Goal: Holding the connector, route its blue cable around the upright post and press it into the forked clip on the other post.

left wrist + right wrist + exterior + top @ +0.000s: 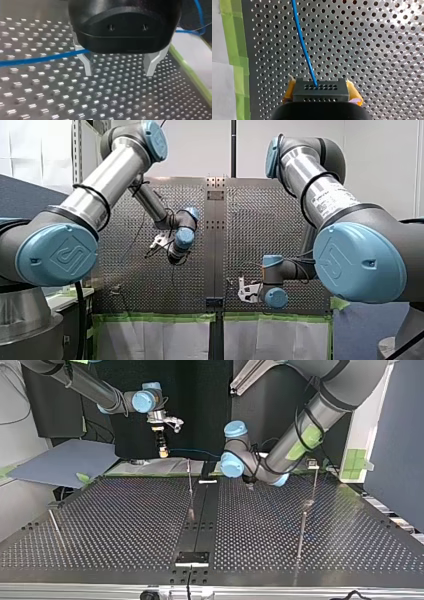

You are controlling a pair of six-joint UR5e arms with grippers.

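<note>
On the perforated metal table [125, 525], my left arm's black, metal-fingered gripper [118, 67] hangs just above the holes with its jaws spread, at three o'clock from the thin upright metal post [190, 485] in the top view. My right arm's yellow-padded gripper [320, 84], at that post's eleven o'clock, is clamped on the black rectangular connector [320, 91], whose thin blue cable [304, 47] runs ahead over the table.

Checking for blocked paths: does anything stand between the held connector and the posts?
Nothing visible between the connector in my right gripper and the middle post. My left gripper, open, hangs low roughly between that post and the farther post at the top view's right.
</note>
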